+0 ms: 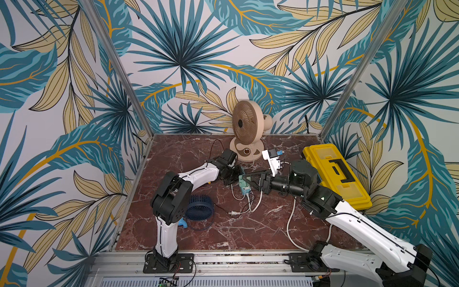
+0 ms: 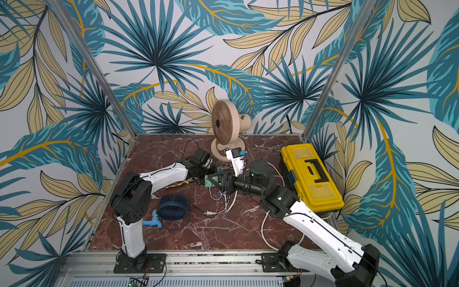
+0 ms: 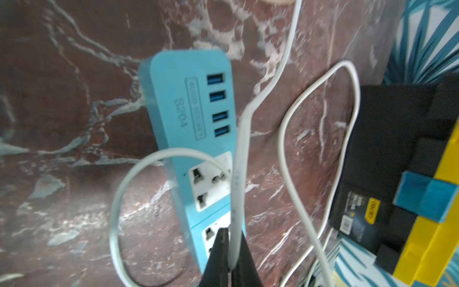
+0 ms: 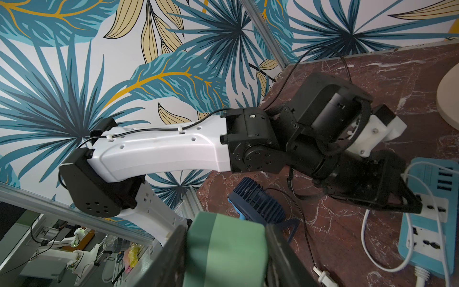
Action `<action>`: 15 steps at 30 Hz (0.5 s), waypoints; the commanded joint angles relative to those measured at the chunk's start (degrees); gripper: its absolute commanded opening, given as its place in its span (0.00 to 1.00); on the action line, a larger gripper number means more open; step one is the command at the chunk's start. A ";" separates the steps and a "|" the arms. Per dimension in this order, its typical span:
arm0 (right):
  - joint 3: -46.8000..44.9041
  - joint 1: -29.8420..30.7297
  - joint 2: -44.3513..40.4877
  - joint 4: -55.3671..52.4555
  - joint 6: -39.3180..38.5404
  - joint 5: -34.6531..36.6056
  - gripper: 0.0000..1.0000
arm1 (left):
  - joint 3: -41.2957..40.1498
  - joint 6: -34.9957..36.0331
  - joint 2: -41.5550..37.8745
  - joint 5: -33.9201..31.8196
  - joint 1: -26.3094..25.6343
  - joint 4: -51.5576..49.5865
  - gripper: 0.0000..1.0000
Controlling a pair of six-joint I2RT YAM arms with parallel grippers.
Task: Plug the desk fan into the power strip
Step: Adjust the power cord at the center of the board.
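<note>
Over the power strip (image 3: 173, 111), near its socket end, L pincer (image 3: 232, 239) is clenched on the flat white fan cord (image 3: 244, 119), mid-run, not at the plug. Strip lies flat on the desk (image 1: 223, 236), sockets & USB ports facing up. The beige desk fan (image 1: 247, 126) stands just behind it.

Cord comes from the fan's base, runs lengthwise across the strip's socket faces & loops past it. Its two-pin plug (image 1: 232, 213) lies loose on the desk, on the strip's side away from the fan, not in any socket.

Prob. reason for the mid-cord grip: cord covers the sockets & plug is out of easy reach, so hauling on it would clear the faces + bring the plug closer.

R pincer (image 4: 226, 231) is held high above the strip & the L one, grasping a green block (image 4: 223, 248) btwn both jaws. Can't tell what the block is or why it's there.

Task looks early: plug needs picking up & lining up w/ a socket, then pushing in, likely w/ smth steadying the light strip.
</note>
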 commanded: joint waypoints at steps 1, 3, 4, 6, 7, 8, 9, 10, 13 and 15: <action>-1.62 0.27 -0.33 2.01 -0.99 -0.31 0.35 | 5.85 3.04 -6.31 -0.73 2.01 -2.95 0.00; -1.72 0.24 -0.28 2.13 -1.02 -0.33 0.35 | 9.75 5.19 -7.23 -1.32 3.39 -6.33 0.00; -1.77 0.24 -0.27 2.25 -0.99 -0.38 0.35 | 11.70 6.19 -7.42 -1.77 4.23 -8.29 0.00; -1.81 0.25 0.03 2.45 -0.89 -0.32 0.36 | 15.04 7.48 -7.72 -1.53 6.71 -10.82 0.00; -1.89 0.27 0.07 2.59 -0.87 -0.38 0.35 | 16.55 7.75 -7.71 -0.72 7.90 -11.28 0.00; -1.90 0.24 0.23 2.71 -0.88 -0.35 0.35 | 18.36 7.95 -7.51 -0.05 9.01 -11.77 0.00; -1.79 0.25 0.47 2.71 -0.87 -0.22 0.35 | 20.56 8.32 -7.05 0.70 10.00 -12.58 0.00; -1.81 0.27 0.70 2.71 -0.81 -0.24 0.35 | 23.03 8.80 -6.63 1.13 10.75 -13.57 0.00; -1.64 0.25 1.36 2.94 -0.60 -0.37 0.35 | 31.26 10.63 -4.54 0.61 12.64 -17.00 0.00; -1.55 0.24 1.65 3.23 -0.47 -0.60 0.35 | 35.28 11.22 -3.09 -0.36 13.54 -17.50 0.00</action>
